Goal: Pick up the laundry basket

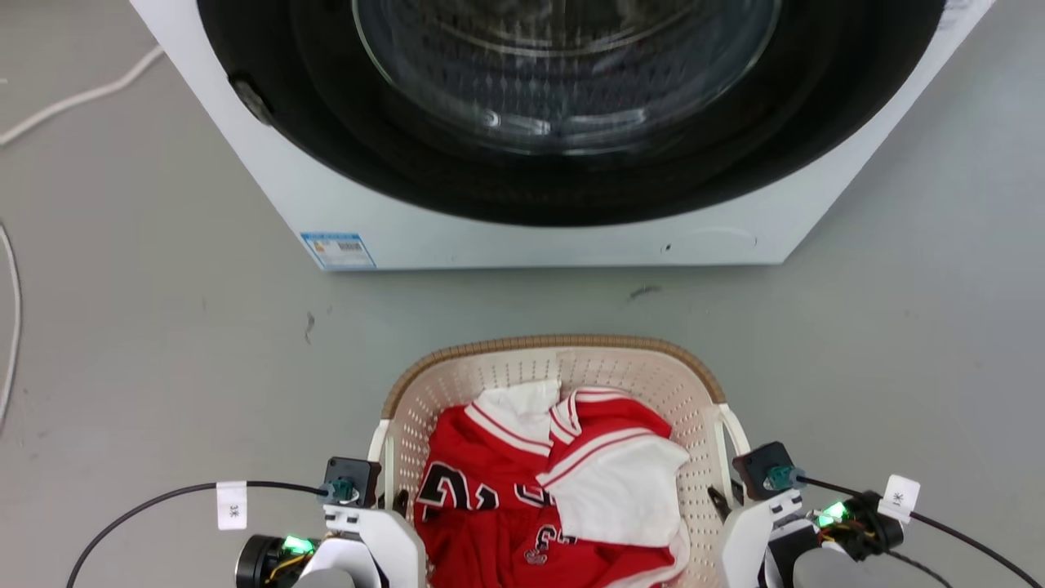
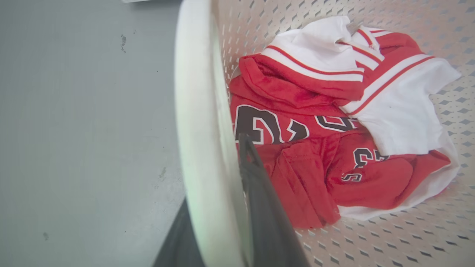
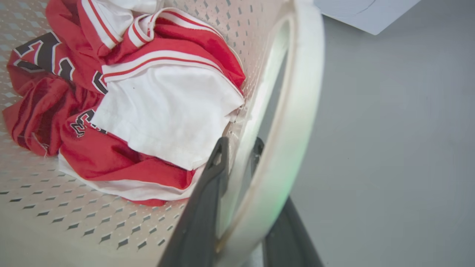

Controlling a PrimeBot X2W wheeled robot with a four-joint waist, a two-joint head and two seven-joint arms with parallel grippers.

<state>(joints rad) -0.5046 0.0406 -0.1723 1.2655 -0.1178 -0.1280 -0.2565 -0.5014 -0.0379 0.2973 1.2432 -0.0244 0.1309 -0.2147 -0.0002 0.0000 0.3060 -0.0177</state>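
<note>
In the left wrist view the left gripper (image 2: 215, 174) rises from the bottom centre. Its two dark fingers (image 2: 259, 200) are set narrowly astride the white loop handle (image 2: 196, 111), one on the inner side by the clothes and one on the outer side by the floor, and they hold the handle between them. In the right wrist view the right gripper (image 3: 239, 146) does the same at the bottom centre. It is closed on the other loop handle (image 3: 300, 111), with one finger against the perforated wall and the other seen behind the loop.

In the head view the left gripper (image 1: 398, 500) sits at the lower left and the right gripper (image 1: 720, 500) at the lower right, each at one side of the laundry basket (image 1: 555, 341). The basket is at the bottom centre of the frame on the grey floor (image 1: 163, 343), its brown rim toward the top. Red and white jerseys (image 1: 506, 490) lie crumpled inside it.

Above the basket and apart from it stands the white washer (image 1: 522, 237) with its dark round door, and a blue label (image 1: 339, 250) sits at its lower left corner. A white cable (image 1: 73, 102) runs across the floor at the upper left.
</note>
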